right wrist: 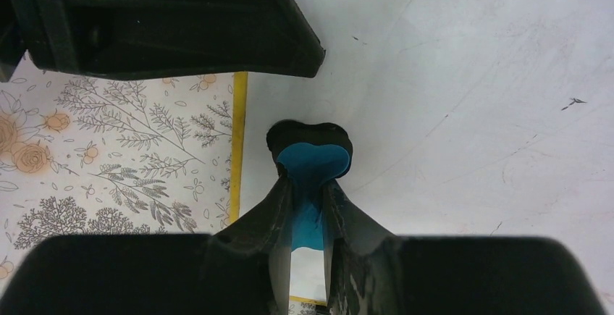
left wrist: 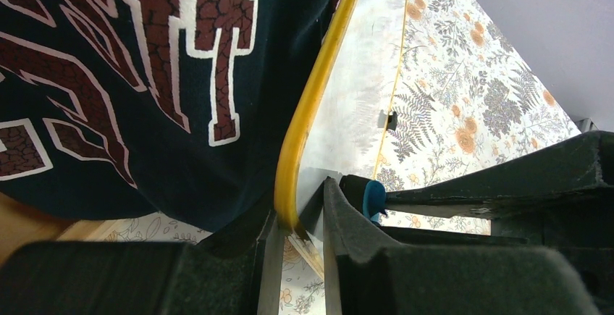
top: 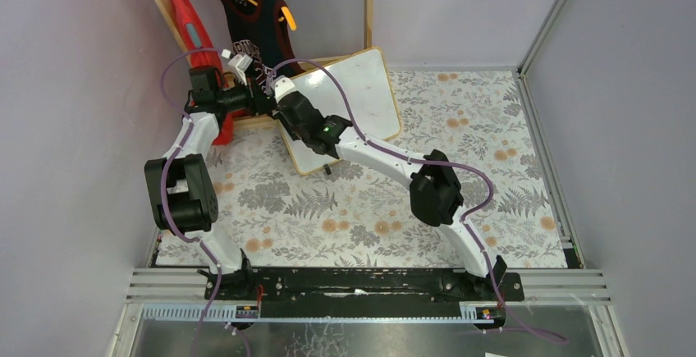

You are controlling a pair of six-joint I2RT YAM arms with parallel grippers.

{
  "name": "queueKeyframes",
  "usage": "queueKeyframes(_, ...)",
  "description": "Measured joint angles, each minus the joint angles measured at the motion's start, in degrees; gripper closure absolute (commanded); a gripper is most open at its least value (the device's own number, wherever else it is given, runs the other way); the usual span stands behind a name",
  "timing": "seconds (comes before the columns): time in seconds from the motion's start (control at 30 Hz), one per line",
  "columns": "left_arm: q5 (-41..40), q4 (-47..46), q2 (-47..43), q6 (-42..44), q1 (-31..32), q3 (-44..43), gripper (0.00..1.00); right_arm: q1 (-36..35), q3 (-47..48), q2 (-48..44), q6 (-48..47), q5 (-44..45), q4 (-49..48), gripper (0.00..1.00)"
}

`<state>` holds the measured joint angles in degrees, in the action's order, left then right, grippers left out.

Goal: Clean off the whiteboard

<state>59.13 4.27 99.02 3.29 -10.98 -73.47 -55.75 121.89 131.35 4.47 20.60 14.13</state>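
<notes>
Within the left hand lies the whiteboard edge.

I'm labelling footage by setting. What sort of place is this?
Probably a lab robot cell, not a home: plain grey wall panels set in aluminium framing, a metal mounting rail along the near edge, and a floral cloth laid as a staged tabletop.

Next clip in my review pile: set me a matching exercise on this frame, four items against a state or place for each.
Column one:
1. left end effector
2. right end effector
3. whiteboard
4. navy shirt

Column two:
A. shut on a blue eraser
B. hanging on an orange hanger
C. clamped on the board's frame edge
D. glossy white, a few faint marks

Pairs: 1-C, 2-A, 3-D, 4-B
</notes>
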Motion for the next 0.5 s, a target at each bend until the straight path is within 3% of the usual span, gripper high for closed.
queueKeyframes(0.27, -0.2, 0.0, 0.0, 0.0, 0.0, 0.0, 1.0, 0.4, -0.4, -0.1, 1.1, -1.6, -0.1, 1.0)
queueKeyframes(0.5, 0.0, 0.1, 0.0, 0.0, 0.0, 0.0, 1.0, 0.7, -9.6, -3.9, 3.8, -2.2, -8.4, 1.0)
